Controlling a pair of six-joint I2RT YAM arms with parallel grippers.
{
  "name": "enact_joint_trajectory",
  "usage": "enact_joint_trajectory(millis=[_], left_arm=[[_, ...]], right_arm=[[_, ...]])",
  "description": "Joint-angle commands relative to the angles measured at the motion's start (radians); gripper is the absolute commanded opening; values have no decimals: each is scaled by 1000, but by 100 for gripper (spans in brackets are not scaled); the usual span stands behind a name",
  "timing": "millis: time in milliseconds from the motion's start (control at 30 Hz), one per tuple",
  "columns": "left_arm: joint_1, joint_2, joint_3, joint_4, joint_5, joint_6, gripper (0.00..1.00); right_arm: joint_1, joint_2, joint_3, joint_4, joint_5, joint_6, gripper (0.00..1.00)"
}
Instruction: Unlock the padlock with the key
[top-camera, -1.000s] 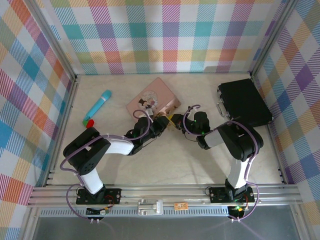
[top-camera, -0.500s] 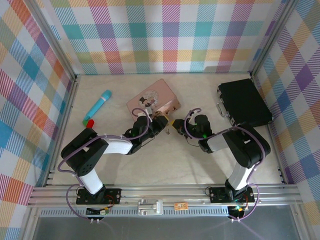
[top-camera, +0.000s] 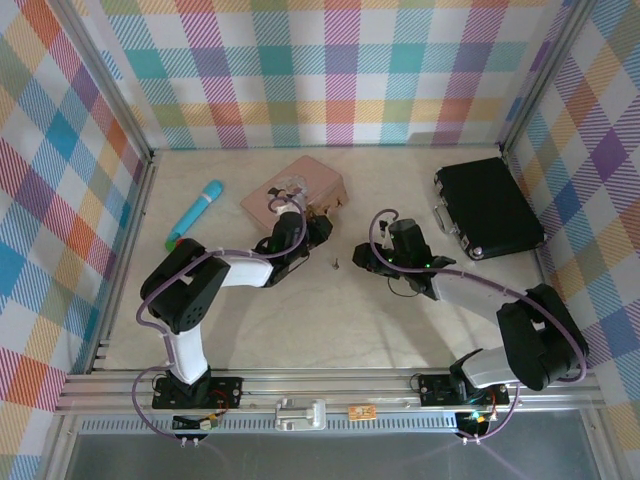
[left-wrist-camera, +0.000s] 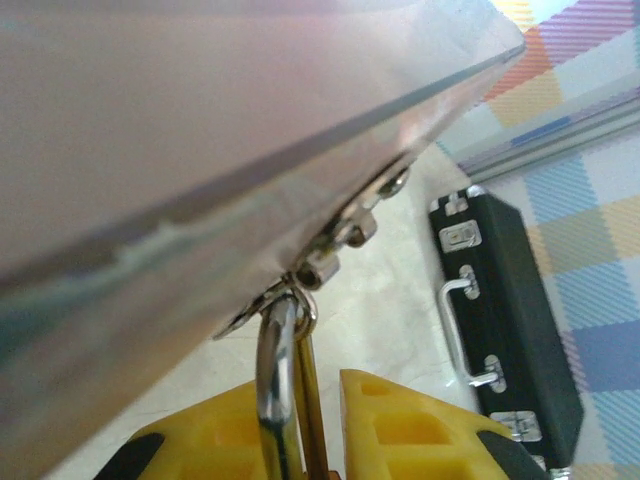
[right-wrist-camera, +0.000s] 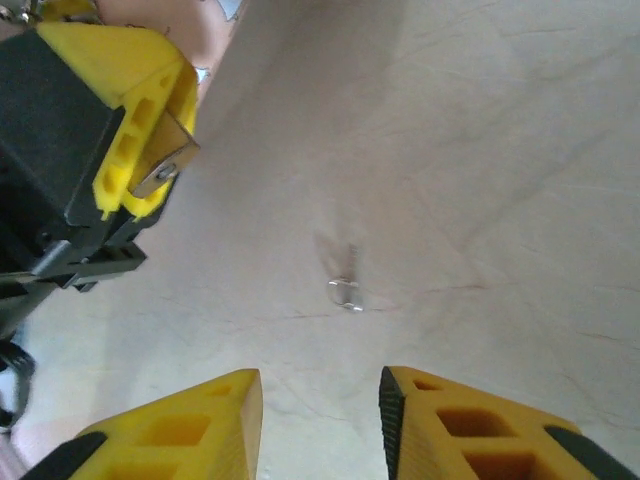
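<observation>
Just let go of the key (right-wrist-camera: 346, 291) with the right end effector (right-wrist-camera: 320, 382), by the look of it: half a second back was pinched shut right up by the padlock (left-wrist-camera: 277, 380), now sprung apart with nothing between the chunky yellow plastic fingers (right-wrist-camera: 440, 420). Probably a fumble, so back to picking up before any unlocking. Tiny sliver of shiny metal, lying loose on the pale, faintly veined surface (right-wrist-camera: 480, 150) just ahead of those fingers. Going to be fiddly to pinch off something that flat and smooth.

Further out, left end effector (left-wrist-camera: 300, 400) clenched on the padlock, gripping around the thin rounded steel shackle with a brassy edge right beside it. Hooked through the hasp of the pink tin (top-camera: 300, 185). Glossy sheet metal on that tin, and dragged round a bit since a second ago. Beyond on the right, a boxy black case (top-camera: 490, 205) with chrome latches
</observation>
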Motion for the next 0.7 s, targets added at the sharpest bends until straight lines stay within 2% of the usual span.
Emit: enact_joint_trajectory(millis=[0,200,400,567,667], left_arm=[[8,27,44,-10,15,46,0],[9,39,64,-127,30,91,0],[9,34,79,-216,36,121,3],[11,12,82,-258,22,146,17],[16,-9,71,-256,29,145,28]], right_arm=[[4,-32,57,-248,136,-145,41],[4,-44,134,-374,272,-230,46],[4,-33,152,-367,242,-231,49],[28,9,150,-334,153,-218,52],[80,61,166,-330,162,-219,54]])
